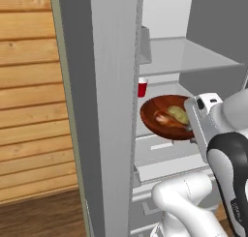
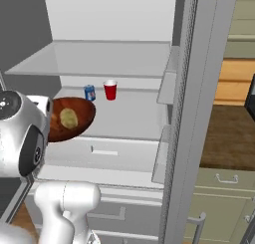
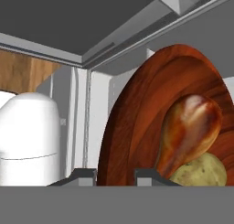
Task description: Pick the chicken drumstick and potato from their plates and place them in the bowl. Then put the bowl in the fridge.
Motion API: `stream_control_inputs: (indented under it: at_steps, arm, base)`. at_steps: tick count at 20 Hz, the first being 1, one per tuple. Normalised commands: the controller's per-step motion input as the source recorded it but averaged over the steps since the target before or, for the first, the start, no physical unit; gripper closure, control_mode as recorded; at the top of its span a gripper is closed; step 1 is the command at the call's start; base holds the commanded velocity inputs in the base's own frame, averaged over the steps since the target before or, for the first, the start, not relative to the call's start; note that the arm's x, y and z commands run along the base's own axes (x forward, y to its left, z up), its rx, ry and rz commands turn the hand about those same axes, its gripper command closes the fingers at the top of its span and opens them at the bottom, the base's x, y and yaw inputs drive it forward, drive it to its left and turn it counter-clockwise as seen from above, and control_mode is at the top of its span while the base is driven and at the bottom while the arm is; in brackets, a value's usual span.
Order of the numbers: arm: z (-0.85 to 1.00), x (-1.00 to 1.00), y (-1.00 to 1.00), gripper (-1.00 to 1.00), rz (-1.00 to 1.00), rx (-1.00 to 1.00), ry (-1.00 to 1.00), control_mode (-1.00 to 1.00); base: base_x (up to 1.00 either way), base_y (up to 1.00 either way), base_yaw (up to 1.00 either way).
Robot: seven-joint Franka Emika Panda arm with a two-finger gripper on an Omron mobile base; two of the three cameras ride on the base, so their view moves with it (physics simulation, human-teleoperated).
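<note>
My gripper [image 3: 114, 176] is shut on the rim of the glossy reddish-brown bowl [image 3: 132, 122], one finger on each side of the rim. Inside the bowl lie the orange-brown chicken drumstick [image 3: 189, 129] and, beside it, the pale potato [image 3: 203, 173]. From the base, the bowl [image 1: 149, 116] hangs tilted at the front of the open fridge's middle shelf [image 2: 124, 121], with the potato [image 1: 178, 114] and drumstick [image 1: 162, 118] in it and the gripper [image 1: 191, 129] at its right rim. The bowl [image 2: 83, 116] and potato [image 2: 68, 118] sit left of the shelf. The plates are out of view.
A red cup [image 2: 110, 90] and a blue can [image 2: 89, 92] stand at the back of the same shelf. A glass shelf [image 2: 99, 59] lies above, drawers below. The open fridge door [image 2: 194, 113] with its bins stands to the right; a grey fridge wall [image 1: 109, 110] stands left.
</note>
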Motion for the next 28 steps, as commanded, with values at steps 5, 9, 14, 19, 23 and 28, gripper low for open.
stream_control_inputs:
  at_steps: [5, 9, 14, 19, 23, 28]
  arm:
    - [-0.47, 0.09, -0.37, 1.0, 0.1, 0.15, -0.2, -1.0]
    - [-0.49, 0.14, 0.09, 1.0, 0.06, 0.04, -0.21, -1.0]
    - [-0.63, 0.22, 0.02, 1.0, 0.01, 0.09, -0.14, -1.0]
    - [-0.54, 0.53, 0.0, 1.0, 0.01, 0.1, -0.11, -1.0]
    - [-0.65, 0.68, 0.04, 1.0, 0.0, 0.02, -0.1, -1.0]
    - [-0.5, 0.86, 0.28, 1.0, 0.03, 0.0, -0.08, -1.0]
  base:
    - [0.0, 0.0, 0.0]
    - [0.0, 0.0, 0.0]
    - [0.0, 0.0, 0.0]
    - [0.0, 0.0, 0.0]
    - [0.0, 0.0, 0.0]
    - [0.0, 0.0, 0.0]
